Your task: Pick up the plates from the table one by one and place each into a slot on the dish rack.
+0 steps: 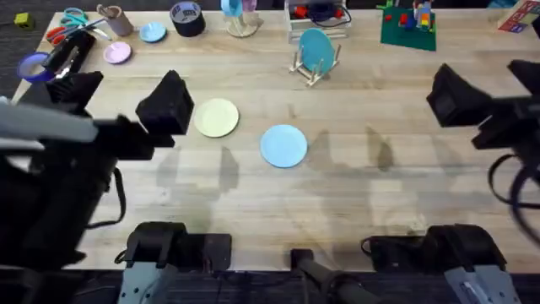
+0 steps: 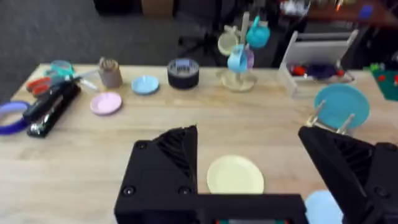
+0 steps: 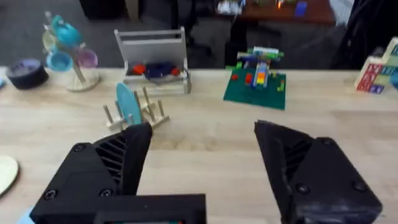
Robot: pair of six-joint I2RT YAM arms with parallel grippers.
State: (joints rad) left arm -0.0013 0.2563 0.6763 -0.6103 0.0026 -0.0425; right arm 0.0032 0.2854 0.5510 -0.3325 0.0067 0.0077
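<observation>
A pale yellow-green plate [image 1: 217, 117] lies flat on the table [image 1: 354, 194], and a light blue plate [image 1: 283, 145] lies just to its right and nearer. The dish rack [image 1: 314, 69] stands farther back with a teal-blue plate [image 1: 316, 47] upright in a slot. My left gripper [image 1: 172, 103] hovers beside the yellow-green plate's left edge. In the left wrist view this gripper [image 2: 247, 135] is open with the yellow-green plate [image 2: 235, 174] beyond its gap. My right gripper [image 1: 452, 93] hangs over the table's right side, open [image 3: 202, 129], facing the back of the table.
Along the back left lie a pink saucer [image 1: 117, 53], a small light-blue saucer [image 1: 152, 33], a black tape roll [image 1: 187, 19], scissors [image 1: 64, 25] and a black stapler [image 1: 72, 55]. A mug stand [image 1: 240, 19] and a green brick plate [image 1: 408, 27] stand at the back.
</observation>
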